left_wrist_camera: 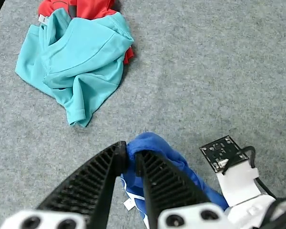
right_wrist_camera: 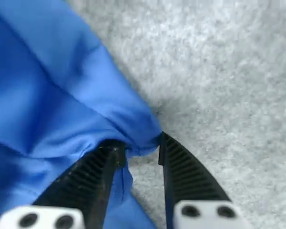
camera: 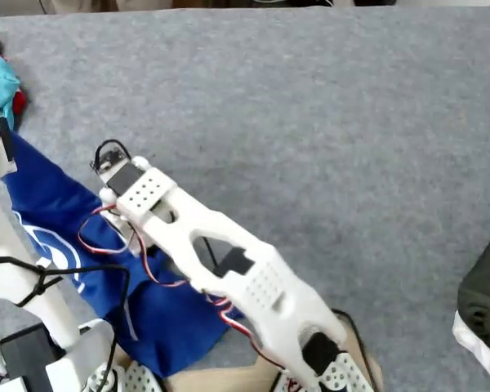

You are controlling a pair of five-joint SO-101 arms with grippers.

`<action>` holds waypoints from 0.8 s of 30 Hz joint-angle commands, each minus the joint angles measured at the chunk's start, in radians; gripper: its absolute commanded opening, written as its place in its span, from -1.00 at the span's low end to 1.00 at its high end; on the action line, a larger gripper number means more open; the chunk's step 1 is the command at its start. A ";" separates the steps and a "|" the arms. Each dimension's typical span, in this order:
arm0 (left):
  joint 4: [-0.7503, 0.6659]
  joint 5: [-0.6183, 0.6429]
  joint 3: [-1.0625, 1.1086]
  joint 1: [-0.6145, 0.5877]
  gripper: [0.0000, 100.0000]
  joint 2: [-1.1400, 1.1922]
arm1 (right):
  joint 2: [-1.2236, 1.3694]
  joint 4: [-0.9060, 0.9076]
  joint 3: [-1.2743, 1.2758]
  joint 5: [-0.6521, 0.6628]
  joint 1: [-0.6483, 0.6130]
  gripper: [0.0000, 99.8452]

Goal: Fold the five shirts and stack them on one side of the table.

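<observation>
Left wrist view, item one: left claw [left_wrist_camera: 132, 155], clenched on a raised fold of the blue shirt [left_wrist_camera: 157, 145], the cloth pinched between its two black ribbed fingers [left_wrist_camera: 97, 176].

Right wrist view, item two: right claw [right_wrist_camera: 139, 143], jaws parted, set astride a bunched edge of the same blue shirt, the cloth lying in the gap and meeting both fingertips.

Item three: blue shirt, spread over the near left corner of the grey desk [camera: 335, 114], one part drawn up toward the left arm [camera: 16, 269] at the left edge. A pale printed design showed on the cloth close to that arm.

Item four: right arm [camera: 229, 261], white, with red and black wiring, stretched from the near edge slantwise toward the left and lying over the blue shirt.

Item five: teal shirt [left_wrist_camera: 81, 57], crumpled, at the left edge of the desk beyond the blue one and apart from it, with bare desk between.

Item six: red shirt [left_wrist_camera: 93, 7], partly under the teal shirt, touching it on its far side.

Item seven: dark garment [camera: 486, 290], heaped at the right edge of the desk toward the near side, resting on a white garment [camera: 474, 339].
</observation>
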 commanded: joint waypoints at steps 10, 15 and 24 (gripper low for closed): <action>0.009 -0.009 0.002 -0.011 -0.96 -0.015 | 0.087 0.193 -0.303 -0.009 0.082 -0.99; 0.009 -0.008 0.003 -0.011 -0.96 -0.015 | -0.028 0.193 -0.309 -0.003 0.263 -0.99; 0.009 0.000 0.018 -0.005 -0.96 -0.015 | -0.274 0.195 -0.298 0.130 0.588 -0.99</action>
